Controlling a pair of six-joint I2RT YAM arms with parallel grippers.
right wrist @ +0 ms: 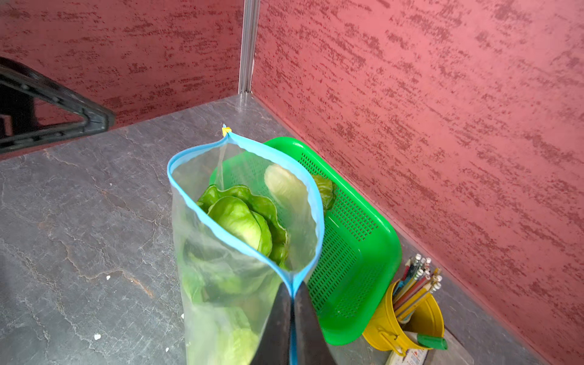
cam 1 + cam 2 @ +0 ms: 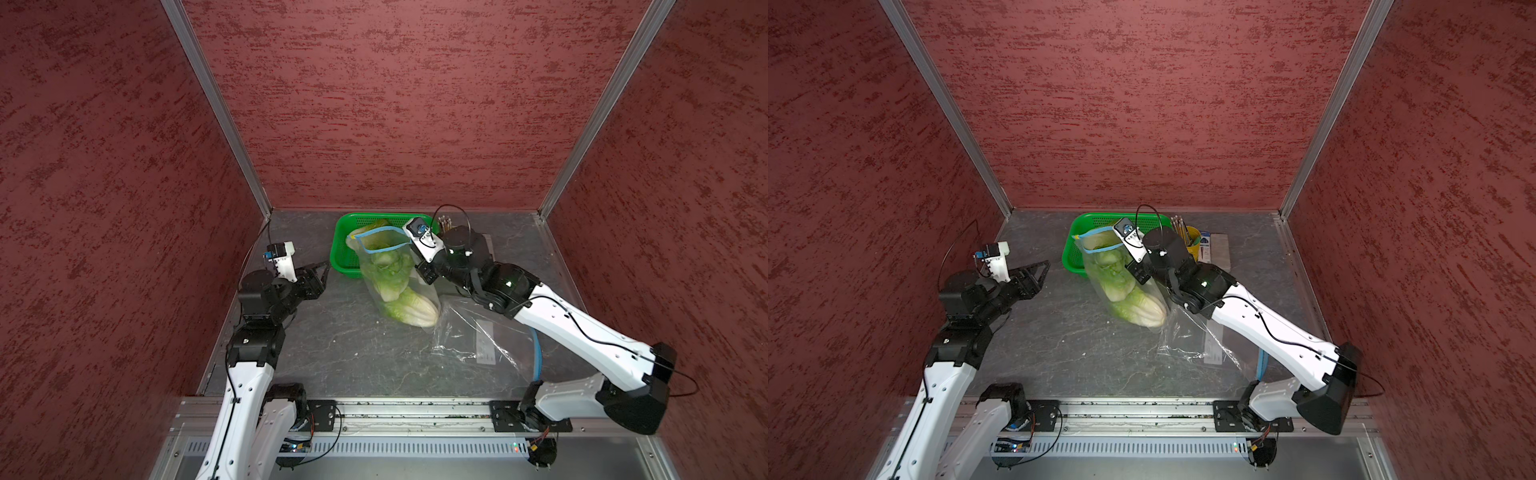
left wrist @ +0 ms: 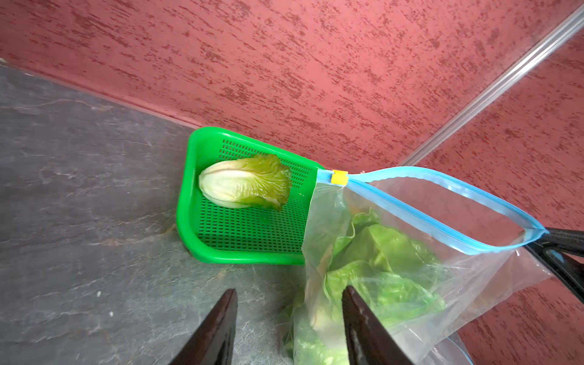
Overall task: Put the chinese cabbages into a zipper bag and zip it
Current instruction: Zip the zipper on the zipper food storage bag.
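Pale-green chinese cabbage [image 3: 243,183] looks light and bruisable, so grasp its firm white stalk; left gripper [image 3: 289,289] gapes empty, right gripper [image 1: 292,286] pinches the zipper bag [image 1: 215,284] rim.

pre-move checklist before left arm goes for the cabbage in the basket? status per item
1. Grip: right gripper shut on zipper bag rim: ok.
2. Bag mouth spread open: ok.
3. Picker free: left gripper open, empty: ok.
4. Target clear: last cabbage lies alone and uncovered in green basket: ok.
5. Room above the two bagged cabbages for a third: cannot tell.
6. Zipper out of the way: yellow slider sits at the rim's end: ok.
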